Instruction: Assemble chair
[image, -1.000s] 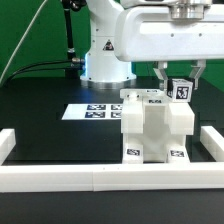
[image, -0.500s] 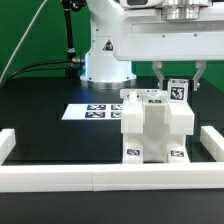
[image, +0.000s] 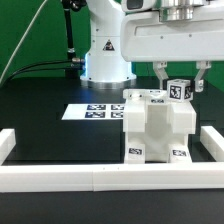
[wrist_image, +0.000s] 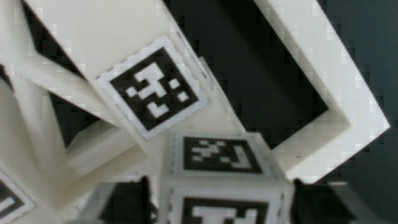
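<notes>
Pincer (image: 182, 80) stands apart, the small tagged piece (image: 179, 90) between its jaws atop the chair (image: 158, 125) beneath; next close on it again.

White blocky chair assy (image: 155, 125) stands upright, tagged cube (image: 179, 89) at its top.

the top of the hand (image: 180, 72) and the arm above it are running off the exterior view's edge. below the hand, the chair (image: 157, 125) is hiding the end of the marker board (image: 92, 112) nearest the hand. in the wrist view the chair's tagged parts (wrist_image: 157, 88) are blurring and running past every edge, their joins too soft to tell.
</notes>
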